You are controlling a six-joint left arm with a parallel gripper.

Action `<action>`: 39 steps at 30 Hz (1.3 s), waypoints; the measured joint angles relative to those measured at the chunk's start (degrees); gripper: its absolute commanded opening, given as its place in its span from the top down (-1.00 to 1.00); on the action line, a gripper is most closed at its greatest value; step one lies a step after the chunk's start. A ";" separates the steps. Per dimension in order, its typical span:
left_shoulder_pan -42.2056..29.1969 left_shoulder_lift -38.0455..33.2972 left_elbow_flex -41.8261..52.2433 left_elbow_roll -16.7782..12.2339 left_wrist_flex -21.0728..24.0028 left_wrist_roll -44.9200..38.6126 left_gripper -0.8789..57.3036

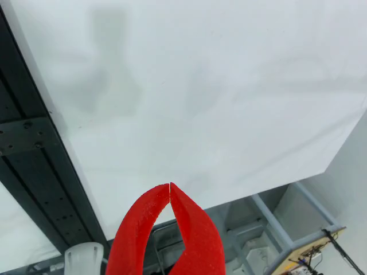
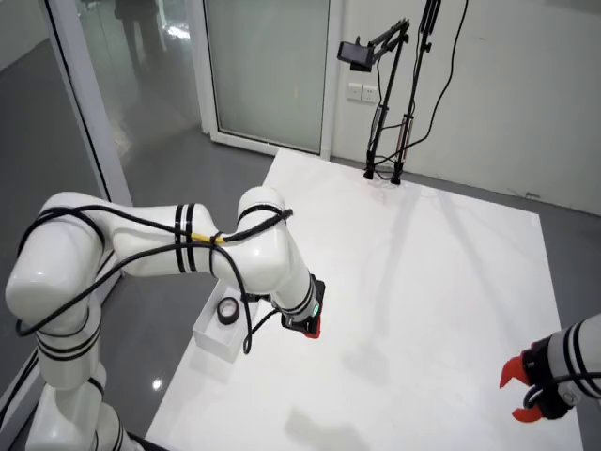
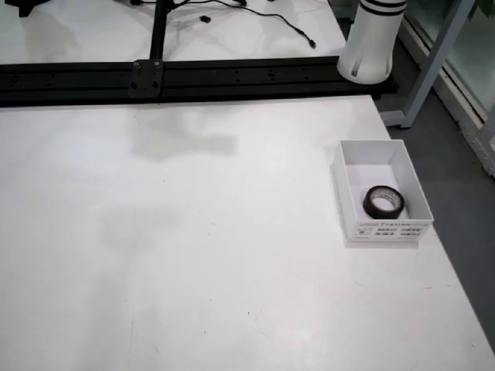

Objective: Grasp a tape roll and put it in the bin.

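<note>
A black tape roll (image 3: pixel 384 202) lies flat inside the white bin (image 3: pixel 387 230) near the table's right edge in the view from above. The side view shows the same roll (image 2: pixel 226 311) in the bin (image 2: pixel 208 336) at the table's left edge. My red gripper (image 2: pixel 311 327) hangs above the table just to the right of the bin in that view. In the view that rides on the gripper, the red fingers (image 1: pixel 170 185) meet at their tips with nothing between them, over bare white table. The gripper is out of the view from above.
A black rail (image 3: pixel 193 76) runs along the table's far side, with the white arm base (image 3: pixel 375 42) at its right end. A second arm's red gripper (image 2: pixel 522 393) sits at the lower right in the side view. A black camera stand (image 2: pixel 385 113) stands at the far edge.
</note>
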 measured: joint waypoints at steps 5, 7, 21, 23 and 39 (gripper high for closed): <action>1.10 -0.37 0.53 -0.01 -0.01 0.01 0.98; 1.75 -0.48 0.68 -0.01 -0.01 0.01 0.98; 6.02 -1.04 1.25 0.16 -0.01 0.02 0.98; 6.10 -1.08 1.29 0.18 -0.01 0.02 0.98; 2.51 -1.16 1.45 0.19 -0.01 0.02 0.98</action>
